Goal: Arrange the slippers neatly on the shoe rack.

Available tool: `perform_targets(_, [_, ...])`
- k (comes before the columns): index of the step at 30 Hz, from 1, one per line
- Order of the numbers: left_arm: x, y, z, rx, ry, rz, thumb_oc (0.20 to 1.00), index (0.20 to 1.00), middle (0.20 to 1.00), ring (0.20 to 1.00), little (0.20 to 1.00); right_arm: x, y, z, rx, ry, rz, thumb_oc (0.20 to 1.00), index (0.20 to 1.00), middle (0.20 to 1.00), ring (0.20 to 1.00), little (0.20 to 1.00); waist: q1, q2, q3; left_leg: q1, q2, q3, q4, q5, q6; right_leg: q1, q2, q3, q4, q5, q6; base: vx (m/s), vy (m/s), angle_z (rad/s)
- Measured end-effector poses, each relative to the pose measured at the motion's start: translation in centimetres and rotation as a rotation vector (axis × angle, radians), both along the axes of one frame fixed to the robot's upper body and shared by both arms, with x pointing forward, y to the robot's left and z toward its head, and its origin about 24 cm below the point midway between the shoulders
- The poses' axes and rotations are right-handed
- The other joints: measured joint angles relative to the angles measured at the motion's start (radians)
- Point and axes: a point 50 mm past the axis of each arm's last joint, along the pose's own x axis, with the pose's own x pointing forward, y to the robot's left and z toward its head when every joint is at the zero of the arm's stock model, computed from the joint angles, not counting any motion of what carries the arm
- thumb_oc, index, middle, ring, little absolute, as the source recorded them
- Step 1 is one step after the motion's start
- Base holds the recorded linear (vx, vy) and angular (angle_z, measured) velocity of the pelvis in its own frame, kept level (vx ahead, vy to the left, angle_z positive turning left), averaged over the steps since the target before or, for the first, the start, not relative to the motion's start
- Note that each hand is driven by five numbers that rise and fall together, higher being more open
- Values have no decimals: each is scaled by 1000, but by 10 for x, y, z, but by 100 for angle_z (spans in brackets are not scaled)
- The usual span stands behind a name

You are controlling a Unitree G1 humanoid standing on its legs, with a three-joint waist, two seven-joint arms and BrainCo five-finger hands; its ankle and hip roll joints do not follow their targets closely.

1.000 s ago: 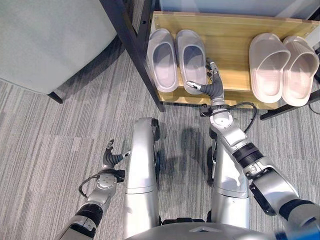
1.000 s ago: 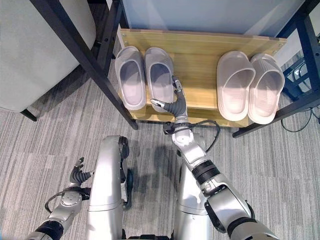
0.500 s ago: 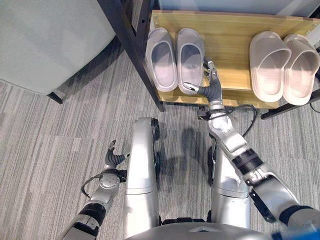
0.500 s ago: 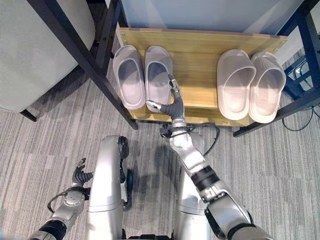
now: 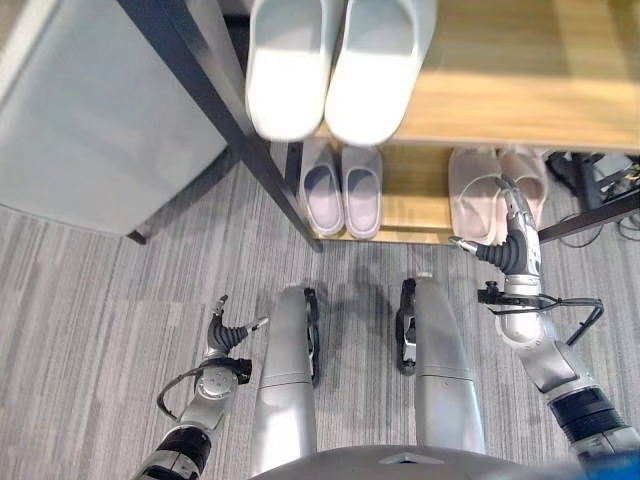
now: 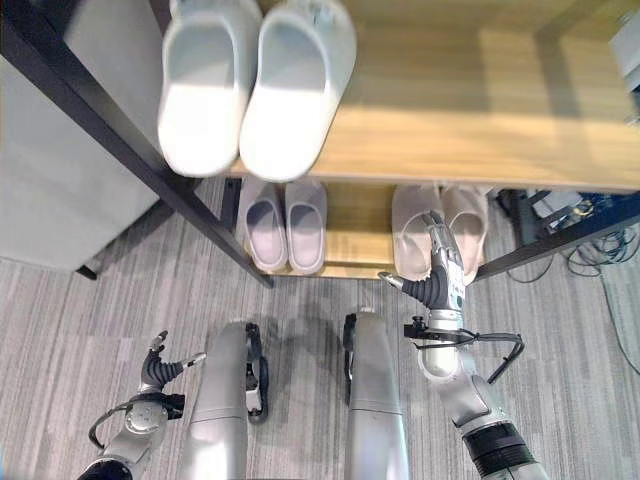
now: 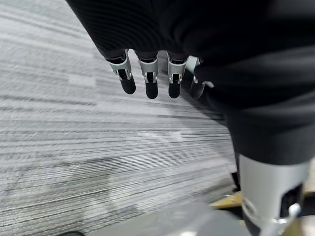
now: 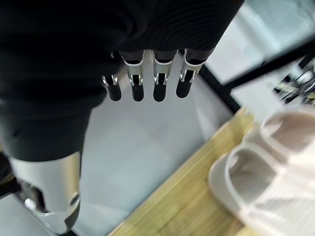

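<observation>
Two pale lilac slippers (image 5: 342, 190) stand side by side at the left of the lower wooden shelf (image 5: 410, 205). A beige pair (image 5: 478, 190) sits at its right end, seen close in the right wrist view as the beige pair (image 8: 268, 182). A light grey pair (image 6: 255, 85) rests on the upper shelf (image 6: 470, 110), toes over its front edge. My right hand (image 5: 511, 240) hangs open in front of the beige pair, fingers (image 8: 145, 81) straight, holding nothing. My left hand (image 5: 228, 333) is open low over the carpet, fingers (image 7: 150, 81) straight.
A grey upholstered piece (image 5: 90, 130) stands left of the rack. The rack's black post (image 5: 215, 100) slants between it and the shelves. Cables (image 6: 590, 245) lie on the floor at the right. Striped grey carpet (image 5: 100, 300) lies in front.
The whole picture has shifted: the camera rose, bringing the upper shelf and its grey pair into view. My right hand left the lilac pair and now stands in front of the beige pair.
</observation>
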Motion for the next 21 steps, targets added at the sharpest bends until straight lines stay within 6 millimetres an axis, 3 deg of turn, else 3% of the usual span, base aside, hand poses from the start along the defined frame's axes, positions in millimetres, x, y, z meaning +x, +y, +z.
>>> perform_targets(1, [-10,4,-7,3,40,16,1000,1000,1000,1000,1000,-14,-10,-24,-10,109,-45,1000,1000,1000,1000,1000,-3,-12,-36,42,0,4,-53,10,-2,42,-6,-8,-50,6,0,-36,6,6])
perform_targets(2, [-29,7,-21,-4,136,43,1000,1000,1000,1000,1000,-38,-25,-67,-23,314,-128,1000,1000,1000,1000,1000,-2,-33,-61,166,-6,15,-200,59,-18,160,-12,-22,-188,48,28,8,-10,-5])
perform_targets(3, [-43,8,-28,-19,172,82,1000,1000,1000,1000,1000,-48,-31,-80,-2,377,-185,1000,1000,1000,1000,1000,-13,-43,-69,225,-5,28,-282,89,-15,214,-12,-26,-267,83,28,41,-7,-6])
perform_targets(5, [-52,3,-38,-46,249,82,1000,1000,1000,1000,1000,-69,-36,-95,122,433,-283,1000,1000,1000,1000,1000,-30,-40,-75,284,-5,34,-397,130,-6,284,-12,-54,-383,119,17,55,-15,-7])
perform_targets(6, [-65,-3,-48,-75,319,99,1000,1000,1000,1000,1000,-73,-28,-108,222,475,-334,1000,1000,1000,1000,1000,-32,-44,-68,387,-5,44,-504,179,-19,383,-4,-55,-487,172,38,86,-32,-21])
perform_targets(7, [-75,-11,-53,-97,350,98,1000,1000,1000,1000,1000,-77,-26,-111,239,489,-337,1000,1000,1000,1000,1000,-35,-38,-67,443,-3,42,-548,208,-23,440,-3,-69,-544,190,39,132,-31,-24])
perform_targets(8, [-75,-13,-56,-108,377,81,1000,1000,1000,1000,1000,-79,-26,-116,269,516,-345,1000,1000,1000,1000,1000,-34,-38,-69,501,-6,42,-619,200,-15,491,-9,-79,-594,187,26,96,-21,-12])
perform_targets(9, [-77,-13,-57,-121,390,91,1000,1000,1000,1000,1000,-84,-24,-124,301,562,-360,1000,1000,1000,1000,1000,-31,-51,-67,563,-11,46,-695,232,-17,543,-5,-79,-656,215,34,108,-25,2])
perform_targets(12, [-101,-16,-67,-144,507,100,1000,1000,1000,1000,1000,-100,-20,-144,362,682,-399,1000,1000,1000,1000,1000,-33,-52,-73,757,-14,48,-935,332,-26,729,5,-106,-863,296,36,144,-26,6])
perform_targets(13, [-109,-17,-69,-154,533,106,1000,1000,1000,1000,1000,-113,-22,-153,365,749,-417,1000,1000,1000,1000,1000,-30,-44,-84,789,-12,49,-984,347,-24,757,7,-107,-895,294,34,265,-44,-4])
perform_targets(15, [-126,-19,-73,-163,592,94,1000,1000,1000,1000,1000,-144,-27,-175,359,936,-489,1000,1000,1000,1000,1000,-14,-46,-99,975,-12,69,-1206,441,-29,906,21,-112,-1056,355,37,182,-48,-7])
perform_targets(18, [-127,-22,-75,-177,617,65,1000,1000,1000,1000,1000,-187,-27,-192,387,1155,-568,1000,1000,1000,1000,1000,-3,-29,-136,1110,-9,70,-1400,530,-34,1011,39,-128,-1184,403,37,121,-41,0])
perform_targets(21, [-122,-26,-76,-202,625,39,1000,1000,1000,1000,1000,-214,-32,-196,433,1243,-634,1000,1000,1000,1000,1000,-8,-6,-165,1196,5,78,-1520,580,-38,1082,64,-129,-1290,449,42,98,-70,-7])
